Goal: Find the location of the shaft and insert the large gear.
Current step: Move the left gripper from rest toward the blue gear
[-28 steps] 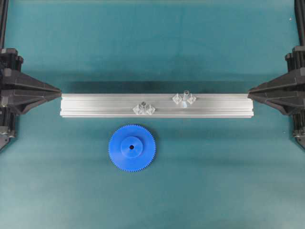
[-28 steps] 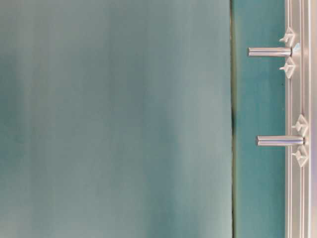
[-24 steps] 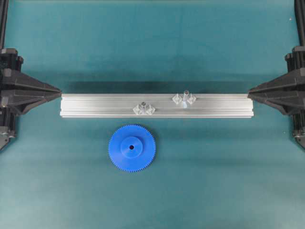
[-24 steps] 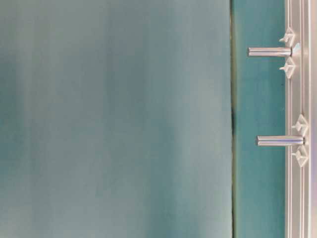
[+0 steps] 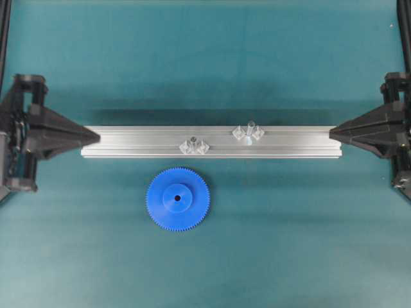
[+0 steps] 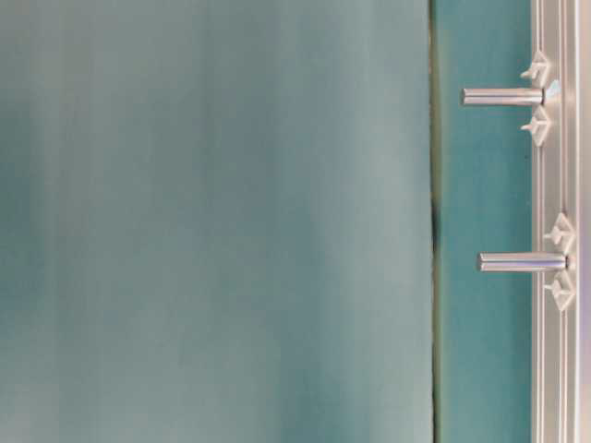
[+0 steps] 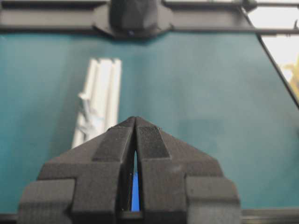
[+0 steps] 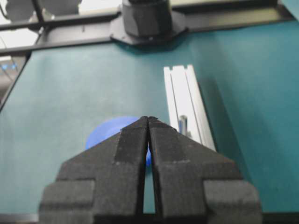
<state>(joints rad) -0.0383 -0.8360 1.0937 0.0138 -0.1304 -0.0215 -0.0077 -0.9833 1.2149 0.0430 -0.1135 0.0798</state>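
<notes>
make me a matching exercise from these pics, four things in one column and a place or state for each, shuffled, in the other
Things:
1. large gear
2. aluminium rail
3. left gripper
4. right gripper

Places or states:
A. shut, tip at the rail's right end in the overhead view
B. flat on the teal mat, in front of the rail
C. carries two upright pegs
D. shut, tip at the rail's left end in the overhead view

Pairs: 1-B, 2-C, 3-D, 4-A

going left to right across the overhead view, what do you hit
left hand → large gear → twin peg with the darker tip → shaft → right hand. The aluminium rail spans most of the width between the two hands, so it has no single place.
</notes>
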